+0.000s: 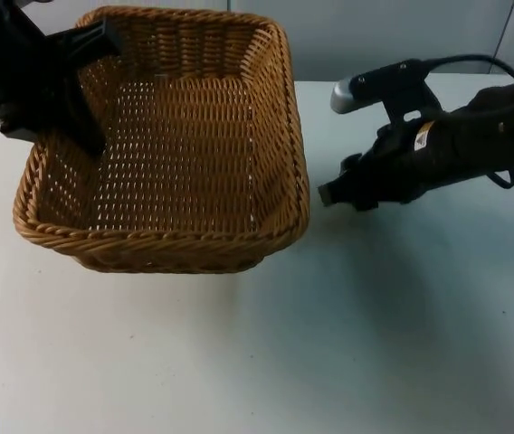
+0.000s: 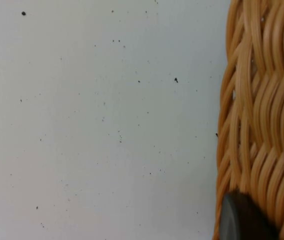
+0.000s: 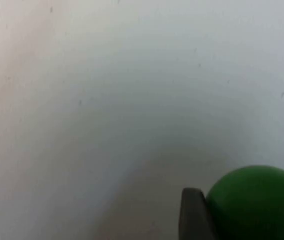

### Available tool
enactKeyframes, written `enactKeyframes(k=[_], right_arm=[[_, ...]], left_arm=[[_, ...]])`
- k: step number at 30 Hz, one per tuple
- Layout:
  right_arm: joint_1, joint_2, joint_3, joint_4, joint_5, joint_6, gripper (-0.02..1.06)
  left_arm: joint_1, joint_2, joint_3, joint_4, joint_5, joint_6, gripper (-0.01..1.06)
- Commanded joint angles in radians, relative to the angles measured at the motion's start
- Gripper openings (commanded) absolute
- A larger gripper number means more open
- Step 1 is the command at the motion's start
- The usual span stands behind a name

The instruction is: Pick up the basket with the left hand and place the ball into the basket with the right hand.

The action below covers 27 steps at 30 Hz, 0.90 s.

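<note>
The green ball (image 3: 254, 202) sits pinched in the right gripper (image 1: 334, 192), which hangs over the white table (image 1: 266, 362) just beside the basket (image 1: 176, 145). The brown woven basket stands on the table, with the left gripper (image 1: 90, 127) clamped on its far left rim.

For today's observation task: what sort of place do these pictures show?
Probably a robot test bench: a plain white table top, a grey partition wall, and a tan woven wicker basket held at the rim by the left pincer.
</note>
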Motion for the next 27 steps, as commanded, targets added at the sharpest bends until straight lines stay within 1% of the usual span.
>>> enactKeyframes(k=[1,2,4,6,7,8,9,11,12,13,15,16,18,19,20,21,22,24,25,26,27], right_arm=[[-0.045,-0.075,-0.115,0.001,0.104,-0.049,0.0],[-0.045,-0.075,-0.115,0.001,0.104,-0.049,0.0],[-0.067,-0.135,-0.205,0.005,0.235,-0.042,0.0],[-0.075,-0.198,-0.29,0.033,0.407,-0.042,0.0],[-0.075,-0.198,-0.29,0.033,0.407,-0.042,0.0],[-0.069,-0.222,-0.329,0.051,0.493,-0.051,0.0],[-0.045,-0.249,-0.375,0.06,0.593,-0.114,0.0],[0.004,-0.279,-0.412,0.075,0.707,-0.226,0.0],[0.004,-0.279,-0.412,0.075,0.707,-0.226,0.0],[0.027,-0.289,-0.425,0.105,0.747,-0.298,0.0],[0.083,-0.306,-0.437,0.204,0.831,-0.42,0.0],[0.083,-0.306,-0.437,0.204,0.831,-0.42,0.0],[0.133,-0.308,-0.439,0.344,0.885,-0.512,0.0],[0.163,-0.304,-0.439,0.418,0.913,-0.574,0.0],[0.179,-0.299,-0.439,0.44,0.919,-0.593,0.0],[0.179,-0.299,-0.439,0.44,0.919,-0.593,0.0],[0.198,-0.293,-0.439,0.454,0.92,-0.599,0.0],[0.225,-0.278,-0.439,0.456,0.922,-0.6,0.0],[0.225,-0.278,-0.439,0.456,0.922,-0.6,0.0],[0.233,-0.273,-0.439,0.456,0.924,-0.61,0.0],[0.242,-0.26,-0.439,0.456,0.94,-0.66,0.0]], left_arm=[[0.002,-0.014,-0.002,-0.029,0.008,-0.003,0.0],[0.002,-0.014,-0.002,-0.029,0.008,-0.003,0.0],[0.002,-0.014,-0.002,-0.029,0.008,-0.003,0.0],[0.002,-0.014,-0.002,-0.029,0.008,-0.003,0.0],[0.002,-0.014,-0.002,-0.029,0.008,-0.003,0.0],[0.002,-0.014,-0.002,-0.029,0.003,-0.003,0.0],[0.002,-0.014,-0.002,-0.029,-0.007,-0.003,0.0],[0.002,-0.014,-0.002,-0.029,-0.02,-0.003,0.0],[0.002,-0.014,-0.002,-0.029,-0.02,-0.003,0.0],[0.002,-0.014,-0.002,-0.029,-0.03,-0.003,0.0],[0.002,-0.014,-0.002,-0.03,-0.047,-0.003,0.0],[0.002,-0.014,-0.002,-0.03,-0.047,-0.003,0.0],[0.002,-0.014,-0.002,-0.042,-0.066,-0.003,0.0],[0.002,-0.014,-0.002,-0.05,-0.067,-0.003,0.0],[0.002,-0.014,-0.002,-0.053,-0.062,-0.003,0.0],[0.002,-0.014,-0.002,-0.053,-0.062,-0.003,0.0],[0.002,-0.014,-0.002,-0.061,-0.055,-0.003,0.0],[0.002,-0.014,-0.002,-0.085,-0.02,-0.003,0.0],[0.002,-0.014,-0.002,-0.085,-0.02,-0.003,0.0],[0.002,-0.014,-0.002,-0.091,-0.003,0.003,0.0],[0.002,-0.014,-0.002,-0.109,0.023,0.041,0.0]])
